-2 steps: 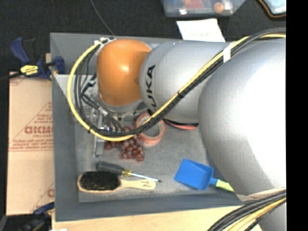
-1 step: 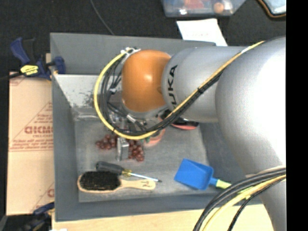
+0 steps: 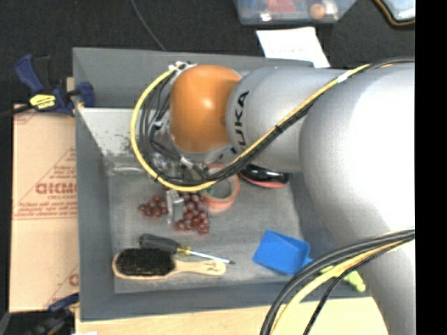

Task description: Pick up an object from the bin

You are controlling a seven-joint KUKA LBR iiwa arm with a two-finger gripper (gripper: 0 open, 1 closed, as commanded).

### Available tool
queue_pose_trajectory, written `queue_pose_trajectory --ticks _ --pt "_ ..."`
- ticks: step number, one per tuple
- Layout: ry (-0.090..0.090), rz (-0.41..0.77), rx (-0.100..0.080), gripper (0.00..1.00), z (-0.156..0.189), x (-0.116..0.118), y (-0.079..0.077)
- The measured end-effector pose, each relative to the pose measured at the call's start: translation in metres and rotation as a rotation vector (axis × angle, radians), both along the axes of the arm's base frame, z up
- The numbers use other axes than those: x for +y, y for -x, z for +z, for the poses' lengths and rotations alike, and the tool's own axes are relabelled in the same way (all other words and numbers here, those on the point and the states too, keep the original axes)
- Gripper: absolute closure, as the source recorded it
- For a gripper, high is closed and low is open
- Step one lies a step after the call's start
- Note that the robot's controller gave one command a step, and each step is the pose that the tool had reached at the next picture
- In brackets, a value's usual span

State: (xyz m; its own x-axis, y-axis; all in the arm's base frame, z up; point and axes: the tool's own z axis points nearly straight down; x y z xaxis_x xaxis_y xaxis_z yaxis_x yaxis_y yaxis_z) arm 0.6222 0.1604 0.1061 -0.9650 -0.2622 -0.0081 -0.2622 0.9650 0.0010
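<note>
Dark-red grape bunch point(image 3: 192, 218) lies mid-bin under the gripper point(image 3: 176, 204); whether it is open or closed, I cannot tell. Best clamp across the cluster's middle, clear of the pink ring point(image 3: 222, 202) beside it.

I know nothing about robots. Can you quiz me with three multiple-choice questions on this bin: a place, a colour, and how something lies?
1. The pincer hangs over: A a bunch of dark red grapes; B a toy car; C a spoon.
2. The scoop is: A green; B blue; C yellow.
3. The hairbrush: A stands on end; B is snapped in two; C lies flat, bristles up.
Answers: 1 A, the grapes lie right under it mid-bin; 2 B, it is plainly blue; 3 C, its dark bristles face the camera.
</note>
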Motion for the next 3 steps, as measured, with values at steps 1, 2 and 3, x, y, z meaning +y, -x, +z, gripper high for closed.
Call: queue_pose_trajectory --ticks 1,2,3 --pt "-0.003 -0.083 0.0 0.0 0.009 -0.014 0.028" --pt "-0.003 -0.014 -0.002 1.0 0.073 -0.023 -0.016" --pt "-0.004 -0.015 -0.002 1.0 0.073 -0.023 -0.016"
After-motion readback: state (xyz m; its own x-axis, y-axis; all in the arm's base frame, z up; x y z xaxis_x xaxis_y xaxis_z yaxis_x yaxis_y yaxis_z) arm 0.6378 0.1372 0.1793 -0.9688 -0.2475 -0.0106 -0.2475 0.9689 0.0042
